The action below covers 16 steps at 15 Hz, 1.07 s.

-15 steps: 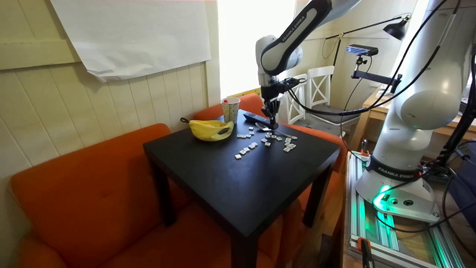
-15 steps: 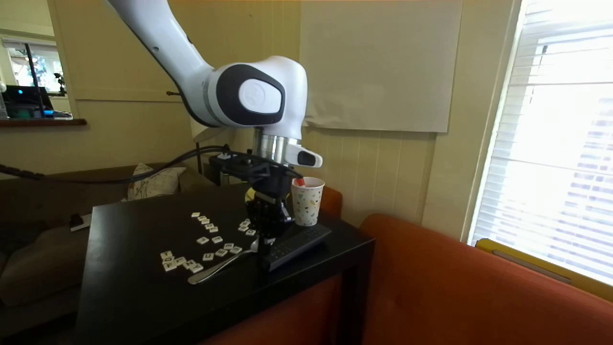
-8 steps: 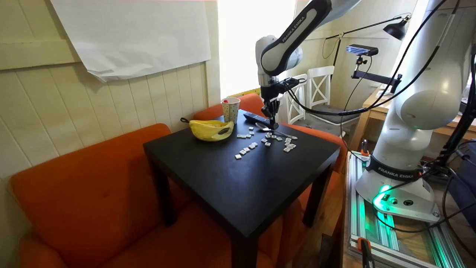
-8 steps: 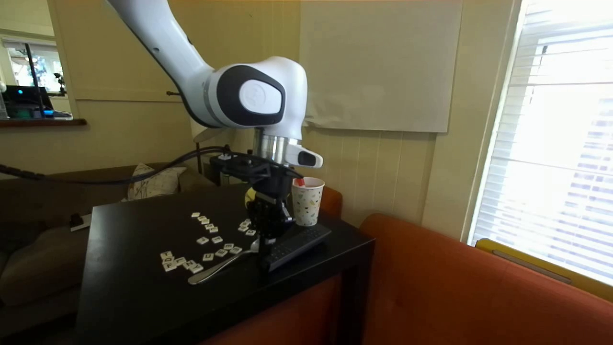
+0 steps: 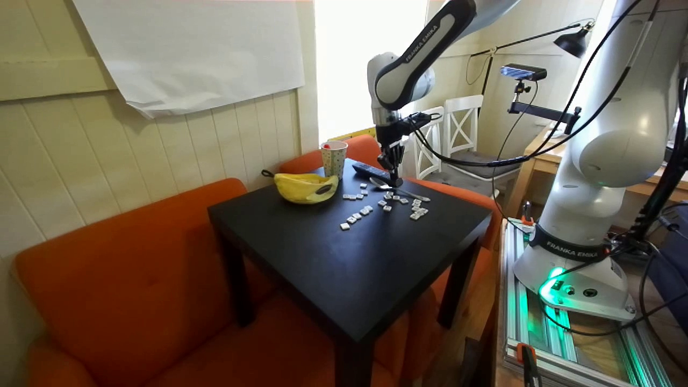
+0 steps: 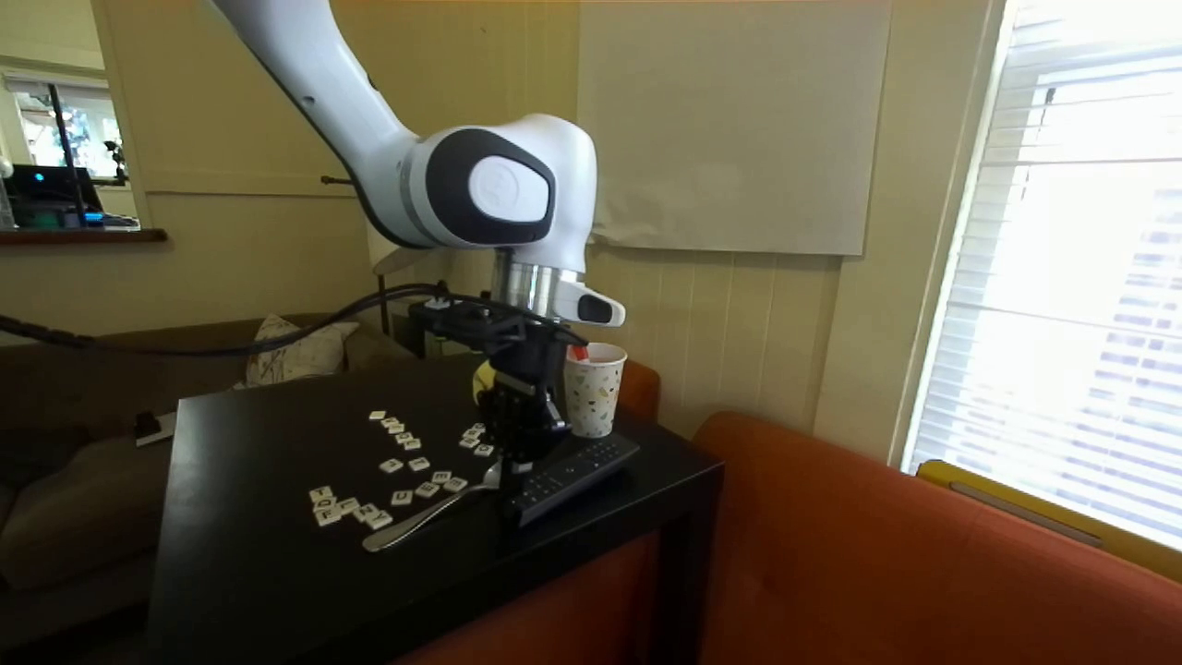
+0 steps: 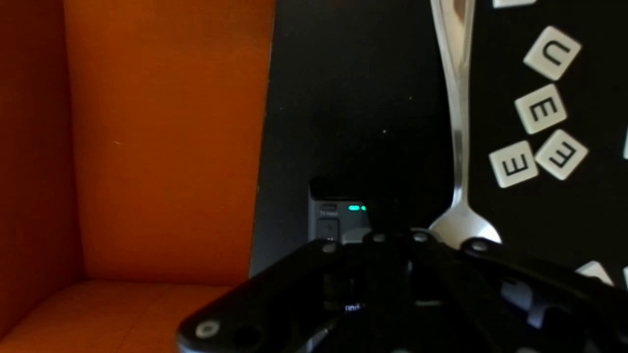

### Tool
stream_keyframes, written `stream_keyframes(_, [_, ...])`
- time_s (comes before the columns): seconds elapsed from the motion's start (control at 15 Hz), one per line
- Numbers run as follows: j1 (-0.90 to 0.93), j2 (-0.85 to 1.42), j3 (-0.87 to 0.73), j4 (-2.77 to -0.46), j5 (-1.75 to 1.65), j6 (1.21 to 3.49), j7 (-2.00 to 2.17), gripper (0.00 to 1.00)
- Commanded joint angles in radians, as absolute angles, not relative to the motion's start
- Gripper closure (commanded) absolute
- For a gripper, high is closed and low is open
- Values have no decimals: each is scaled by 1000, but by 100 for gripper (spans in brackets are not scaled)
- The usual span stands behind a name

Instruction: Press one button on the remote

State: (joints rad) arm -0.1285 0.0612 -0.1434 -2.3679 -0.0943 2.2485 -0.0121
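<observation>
Wrist view: bolted black gripper (image 7: 388,212) partly hides button-studded remote (image 7: 339,219).

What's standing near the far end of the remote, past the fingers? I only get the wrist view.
Observer: A patterned cup stands near that end of the remote, as both exterior views show.

Operator: Okay, and are there buttons beyond the fingers?

Observer: Yes, in an exterior view rows of small buttons run toward that far end.

Operator: Where does the spoon stop? It leaves my picture at the top.

Observer: In an exterior view its handle ends near a cluster of letter tiles.
</observation>
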Motion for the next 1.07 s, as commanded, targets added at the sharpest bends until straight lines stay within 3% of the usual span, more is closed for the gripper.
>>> stream_keyframes(0.0, [-131,142,-141,-2340,-94,2239,-5,100])
stream_keyframes(1.0, [-143,-48,-152,-2362,-34,2140,-47,100])
